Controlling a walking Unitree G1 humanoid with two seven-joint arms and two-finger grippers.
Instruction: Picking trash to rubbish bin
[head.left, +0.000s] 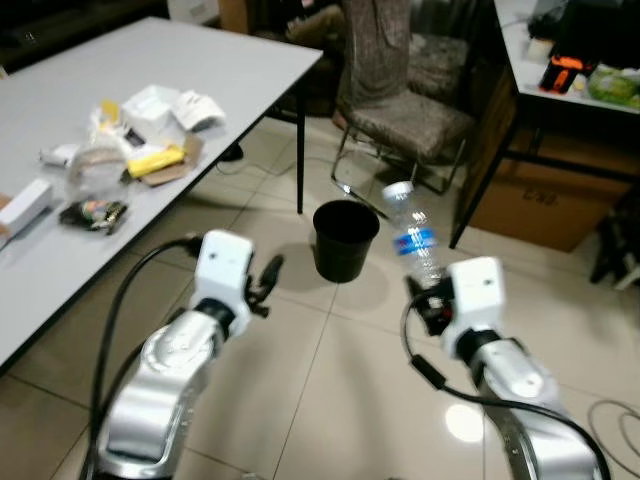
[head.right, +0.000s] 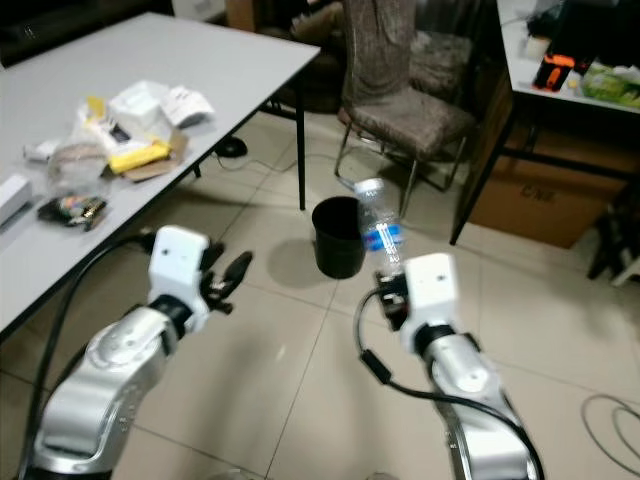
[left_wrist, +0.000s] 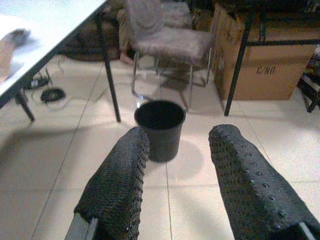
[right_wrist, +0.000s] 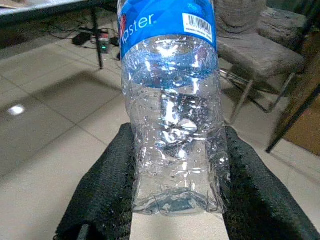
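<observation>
Glossy beige floor tiles (head.left: 300, 400) carry a round black plastic bin (head.left: 345, 240); its dark interior appears empty. Right gripper (right_wrist: 175, 175) clamps a clear, ribbed, blue-labelled bottle (head.left: 413, 235) near the bin. Left gripper (left_wrist: 175, 165) hangs parted, holding nothing.

The bottle (right_wrist: 172, 110) is clear plastic beaded with droplets, wrapped in a bright blue label with white lettering and a white barcode patch. The black fingers (right_wrist: 252, 195) gripping it have a dotted, knobbly texture, and the left gripper's fingers (left_wrist: 117, 185) are the same studded black. Both arms are silver with white wrist housings. At centre frame the bin (head.left: 345, 240) is plain black. The floor (head.left: 330, 400) is cream tile with thin dark grout lines. In the upper left the table (head.left: 200, 60) is pale grey, scattered with white, yellow and brown trash (head.left: 150, 130). The chair (head.left: 405, 110) has mottled grey-brown fabric. A brown cardboard box (head.left: 540, 205) sits at right.
</observation>
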